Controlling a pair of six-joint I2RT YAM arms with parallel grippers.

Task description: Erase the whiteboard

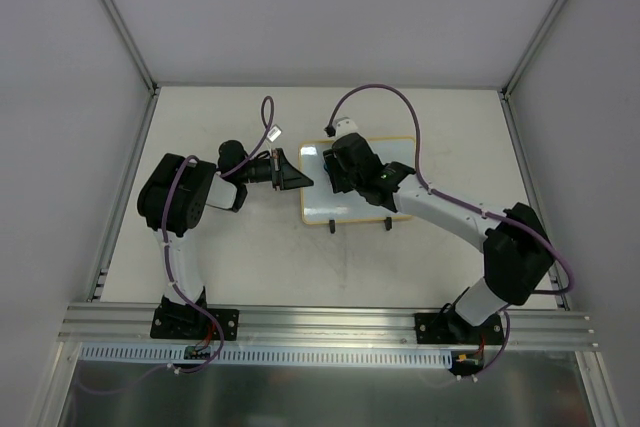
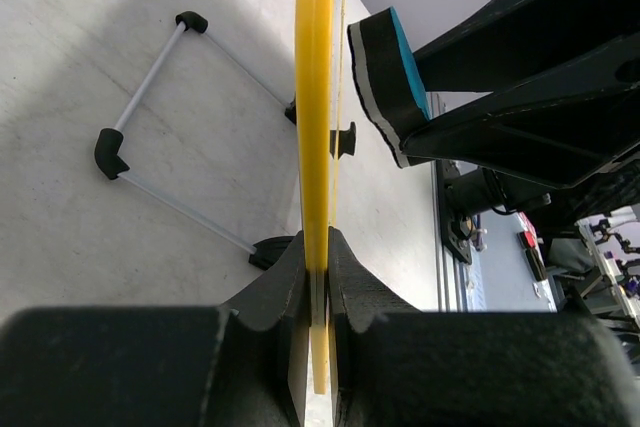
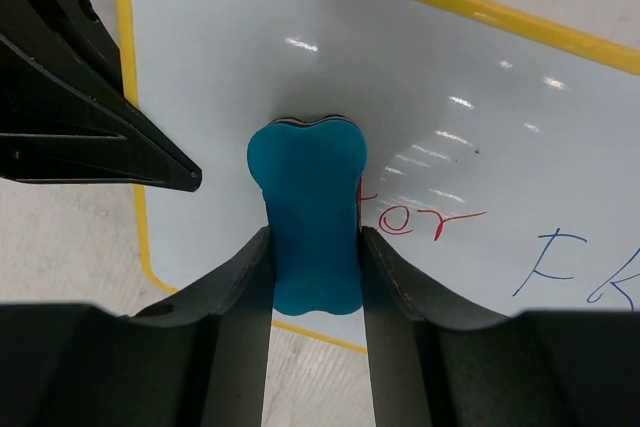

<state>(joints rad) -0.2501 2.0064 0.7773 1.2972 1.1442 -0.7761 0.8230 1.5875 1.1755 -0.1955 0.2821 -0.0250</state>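
While the left gripper is clamped on the left edge of the whiteboard, the board sits on the table a little right of centre, with its two black feet at its near edge. In the left wrist view the fingers pinch the yellow frame from both sides, and the board is seen edge-on. On one side of it a thin metal rod stand with black corner caps lies on the table. It is apart from the board and does not prop it.

The left arm bends at the elbow to the left and reaches right to the board's rim. The right arm stretches from its base at the near right, leftward and away across the board, and its wrist hangs above the board's left half.

The right gripper grasps a blue eraser tightly between its fingers. The eraser is over the glossy white surface, near the left frame. Red writing lies just right of the eraser, with blue letters farther right.
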